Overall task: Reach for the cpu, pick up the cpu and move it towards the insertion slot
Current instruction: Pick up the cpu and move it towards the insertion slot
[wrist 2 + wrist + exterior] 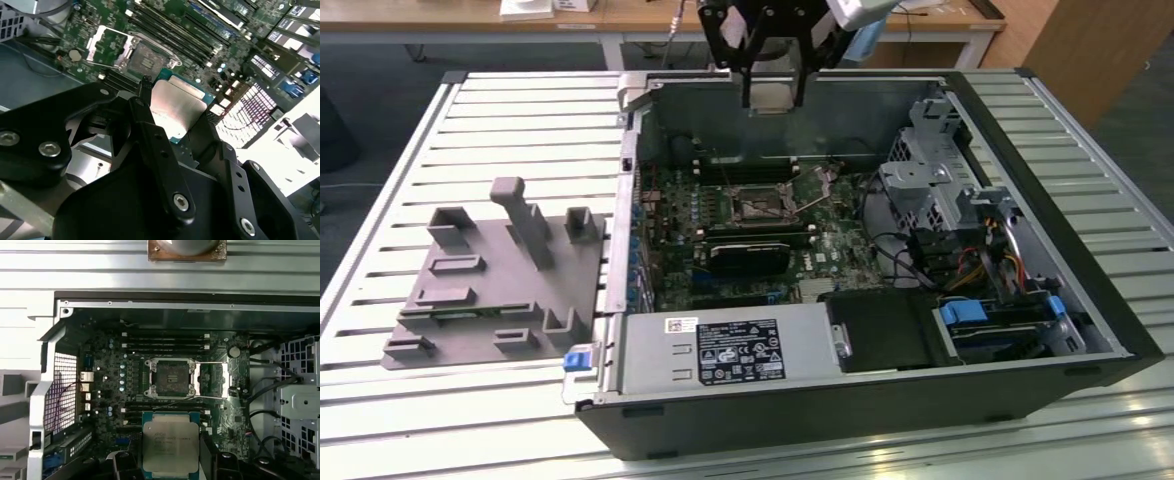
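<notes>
Surface: pale ribbed metal table, open black computer case.
Gripper: black two-finger gripper clamped on flat square silvery cpu.
Slot: silver-framed square insertion slot just beyond cpu, open.
Tip: keep chip level, edges square to frame.

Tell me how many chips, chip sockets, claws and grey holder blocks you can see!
cpu: 1, held in the claw above the board
insertion slot: 1, open, nothing in it
claw: 1, shut on the cpu
grey fixture: 1, on the table beside the computer case
Total: 4
</notes>
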